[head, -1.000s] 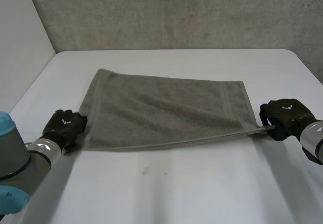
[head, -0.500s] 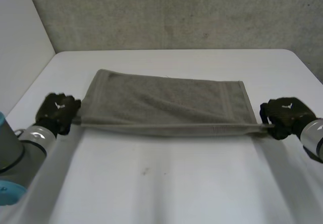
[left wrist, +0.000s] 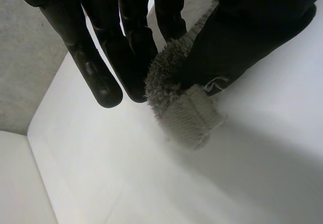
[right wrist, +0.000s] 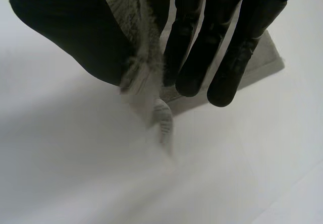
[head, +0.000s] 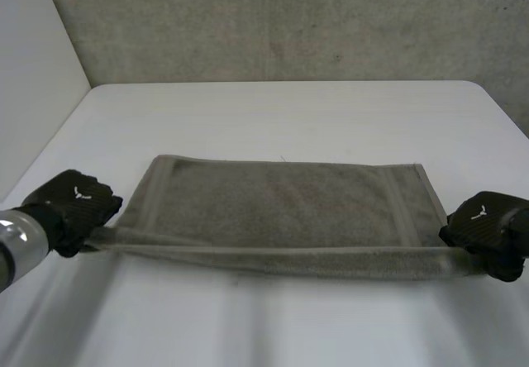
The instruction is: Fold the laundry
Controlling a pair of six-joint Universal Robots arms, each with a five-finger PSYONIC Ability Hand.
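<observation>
My left hand [head: 73, 210] pinches the near-left corner of the towel [head: 285, 206] between thumb and straight fingers. In the left wrist view the hemmed corner [left wrist: 189, 115] sticks out just below the pinch. My right hand [head: 488, 231] grasps the near-right corner the same way, with the cloth clamped between thumb and fingers.

The towel lies spread across the middle of the table [head: 281, 107], its long sides parallel to the table's near edge. The left hand is close to the table's left edge and the right hand close to its right edge. The near long side appears slightly raised and is drawn taut between the two hands. The rest lies flat.

Step in hand, as I judge it: lifting the whole towel to shake it out and spread it flat.

Next move:
1. Lift both corners together.
2. Carry them toward the table's far edge at equal pace.
3. Swing the towel out in the air and lay it down spread flat.

Even tension is needed, since an uneven pull would likely skew the towel.
</observation>
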